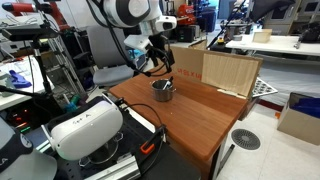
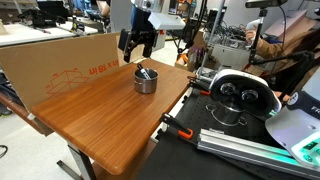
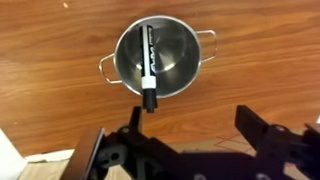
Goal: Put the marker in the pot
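Observation:
The small shiny steel pot (image 3: 159,62) with two wire handles stands on the wooden table (image 3: 250,50). The marker (image 3: 148,68), mostly black with a white band, lies in the pot with its black cap end leaning over the near rim. My gripper (image 3: 190,128) is above the pot, open and empty, its two black fingers spread at the bottom of the wrist view. In both exterior views the pot (image 1: 163,90) (image 2: 146,79) sits near the table's far end with the gripper (image 1: 155,60) (image 2: 137,45) hovering just above it.
In an exterior view a cardboard panel (image 2: 70,65) runs along the table's edge. A white headset-like casing (image 1: 85,128) (image 2: 240,92) and black cables lie beside the table.

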Available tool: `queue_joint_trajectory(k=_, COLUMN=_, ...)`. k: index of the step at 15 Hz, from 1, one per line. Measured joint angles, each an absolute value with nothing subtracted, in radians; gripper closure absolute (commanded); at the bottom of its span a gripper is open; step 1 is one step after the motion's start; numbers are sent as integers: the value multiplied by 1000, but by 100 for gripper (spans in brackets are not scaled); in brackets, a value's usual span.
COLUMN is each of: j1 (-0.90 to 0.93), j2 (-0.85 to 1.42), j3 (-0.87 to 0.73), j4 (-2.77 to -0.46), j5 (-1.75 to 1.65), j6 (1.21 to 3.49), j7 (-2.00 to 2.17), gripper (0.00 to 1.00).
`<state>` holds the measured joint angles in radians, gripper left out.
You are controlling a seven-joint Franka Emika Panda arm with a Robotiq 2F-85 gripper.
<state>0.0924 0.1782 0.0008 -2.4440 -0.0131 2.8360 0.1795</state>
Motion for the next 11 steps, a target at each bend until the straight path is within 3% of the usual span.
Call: queue_joint_trajectory(k=11, j1=84, j2=89, j3=32, j4=-2495, j5=68, j6=2781, j7=143, gripper=0)
